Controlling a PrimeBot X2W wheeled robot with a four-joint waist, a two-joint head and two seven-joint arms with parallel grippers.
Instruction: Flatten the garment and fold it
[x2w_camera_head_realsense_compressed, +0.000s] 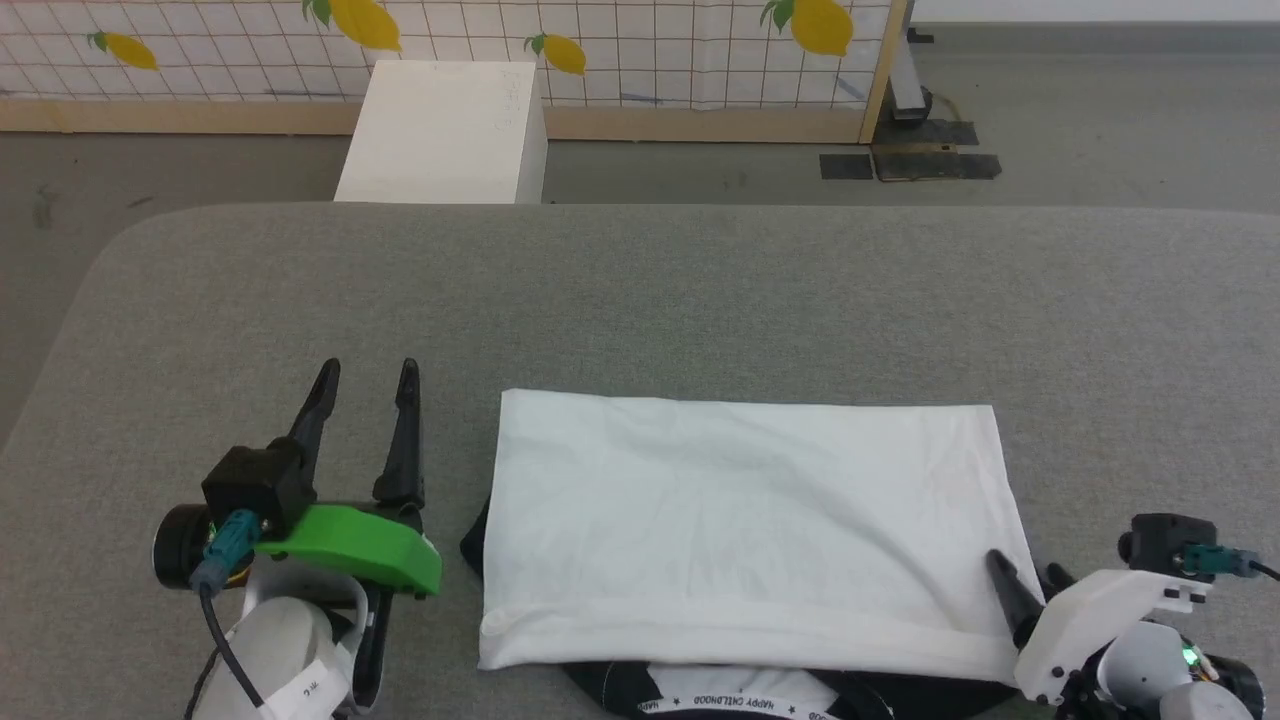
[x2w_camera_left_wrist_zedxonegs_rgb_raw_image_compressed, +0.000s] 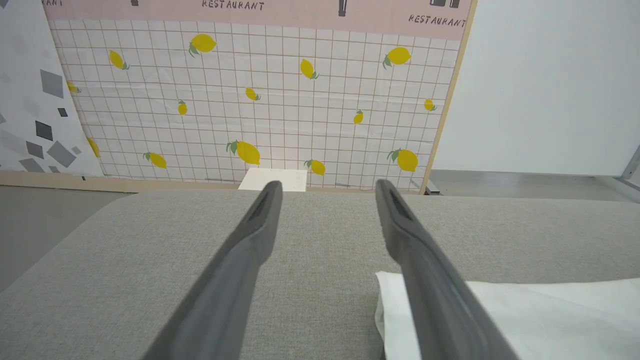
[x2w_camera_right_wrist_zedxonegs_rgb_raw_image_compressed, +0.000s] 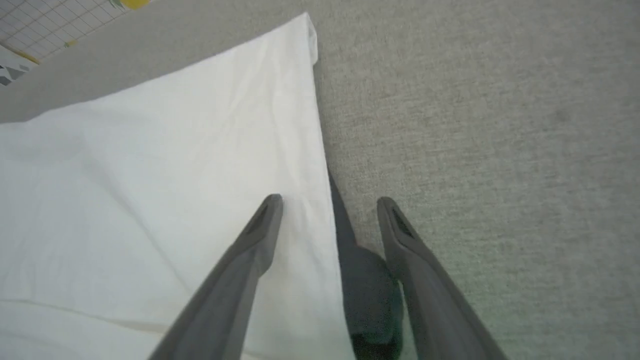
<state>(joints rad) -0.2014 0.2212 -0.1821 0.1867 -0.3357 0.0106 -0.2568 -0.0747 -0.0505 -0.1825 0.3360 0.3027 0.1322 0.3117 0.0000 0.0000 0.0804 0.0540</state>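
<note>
White fabric of the garment (x2w_camera_head_realsense_compressed: 740, 520) is laid as a folded rectangle on the grey surface (x2w_camera_head_realsense_compressed: 700, 300), near the middle and toward the right, with black cloth showing along its near edge. The left tool (x2w_camera_head_realsense_compressed: 368, 368) is held open and empty just left of it. The right tool (x2w_camera_head_realsense_compressed: 1022, 563) is spread open astride the near right corner, with nothing gripped. If only the top layer is pinched there, the fold could be dragged apart or skewed. "HAPPY CHILDHOOD" is read on the neck tape (x2w_camera_head_realsense_compressed: 740, 703), and "RESTAURANT" is printed on the far backdrop (x2w_camera_left_wrist_zedxonegs_rgb_raw_image_compressed: 232, 5).
</note>
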